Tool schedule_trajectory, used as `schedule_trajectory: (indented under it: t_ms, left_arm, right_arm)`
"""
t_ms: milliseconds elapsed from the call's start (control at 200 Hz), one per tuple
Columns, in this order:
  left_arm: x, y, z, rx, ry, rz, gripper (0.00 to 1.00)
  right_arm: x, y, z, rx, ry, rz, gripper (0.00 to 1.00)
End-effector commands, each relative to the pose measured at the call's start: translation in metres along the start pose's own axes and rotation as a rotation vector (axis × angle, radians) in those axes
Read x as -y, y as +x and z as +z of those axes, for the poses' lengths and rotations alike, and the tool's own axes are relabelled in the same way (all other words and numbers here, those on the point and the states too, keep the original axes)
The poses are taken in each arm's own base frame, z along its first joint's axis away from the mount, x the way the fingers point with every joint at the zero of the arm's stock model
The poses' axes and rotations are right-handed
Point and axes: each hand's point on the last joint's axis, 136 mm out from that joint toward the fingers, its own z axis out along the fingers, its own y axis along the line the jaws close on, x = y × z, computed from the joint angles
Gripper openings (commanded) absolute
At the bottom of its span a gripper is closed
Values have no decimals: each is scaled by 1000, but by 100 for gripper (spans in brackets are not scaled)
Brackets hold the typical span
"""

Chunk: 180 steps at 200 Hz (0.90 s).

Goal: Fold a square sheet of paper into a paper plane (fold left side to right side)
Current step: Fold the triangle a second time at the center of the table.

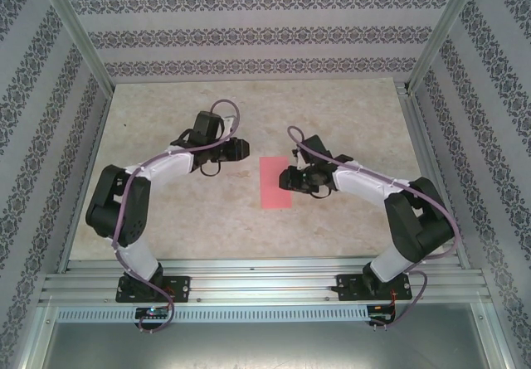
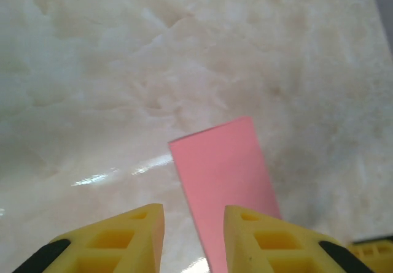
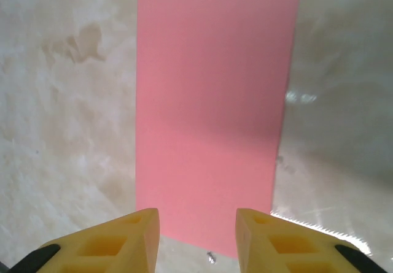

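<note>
We see the square sheet of paper (image 1: pixel 274 183) lying flat on the marbled table (image 1: pixel 166 220), about midway between the two arms and a little toward the right. It shows as a narrow salmon-pink rectangle, longer from near to far than from left to right. The left gripper (image 1: pixel 243 148) hangs just left of the sheet's far left corner and apart from it. In the left wrist view, its yellow fingers (image 2: pixel 132 239) stand parted with a moderate gap and nothing between them. There the paper (image 2: pixel 224 175) lies on the table ahead and runs down behind the right-hand finger. The right gripper (image 1: pixel 284 178) sits at the sheet's right edge, roughly halfway along it, pointing left over the paper. In the right wrist view, its two fingers (image 3: pixel 138 239) are likewise apart, somewhat wider, and grip nothing. The pink sheet (image 3: pixel 212 101) stretches away from the gap between them, its end edge lying just at the fingertips. Those tips hang above the paper.
</note>
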Motion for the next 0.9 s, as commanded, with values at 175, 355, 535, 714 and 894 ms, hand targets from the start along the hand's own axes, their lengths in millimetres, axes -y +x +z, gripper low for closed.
schedule_trajectory:
  t_ms: [175,355,535,714,894]
  left_arm:
    - [39,71,34,-119,120,-108,32]
    - [31,92,53,-171,76,-142,30]
    - [22,103,62,-200,55,-163,30]
    - [15,109,65,-216,20,-158,30]
    - [7,115,67,-227,-4,-162,30]
  right_arm:
    - [19,-51,13,65,-28,-11,50]
    - [21,-72,30,69,-50,-18,52]
    - [24,-87,44,64,-51,-5,54]
    - [30,-92,55,45,-13,12,54]
    - [34,-89,64,17,31,9,54]
